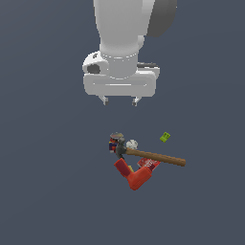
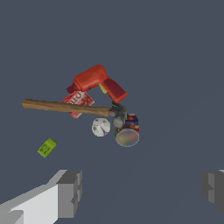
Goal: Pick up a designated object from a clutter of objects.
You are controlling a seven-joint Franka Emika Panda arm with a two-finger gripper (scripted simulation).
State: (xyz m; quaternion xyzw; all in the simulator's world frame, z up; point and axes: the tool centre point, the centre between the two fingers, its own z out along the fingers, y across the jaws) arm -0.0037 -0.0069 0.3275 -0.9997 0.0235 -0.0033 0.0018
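Lime-green and tiny, the designated block [image 1: 165,137] lies on the dark floor apart from the heap, off to one side of the hammer's handle, nearer the handle's free end than the head. We take the hammer [image 1: 152,156] as our landmark: the red bent object [image 1: 135,174] and the red flat box [image 1: 149,163] sit against its handle, a pale ball [image 2: 101,127] and a multicoloured can [image 2: 127,131] sit by its head.

Our gripper [image 1: 119,101] hangs high above the hammer's head with its fingers spread wide and nothing between them.

We judge the main risk to be aim: straight down from here we would meet the hammer head, not the block. The block is so small that a slight offset could let a finger tip it or push it away, and closing too early would leave us with nothing.

We cannot tell the block's exact shape or how it is tilted. The box is partly covered by the handle. In the wrist view the fingers [image 2: 70,192] are cut off by the frame.
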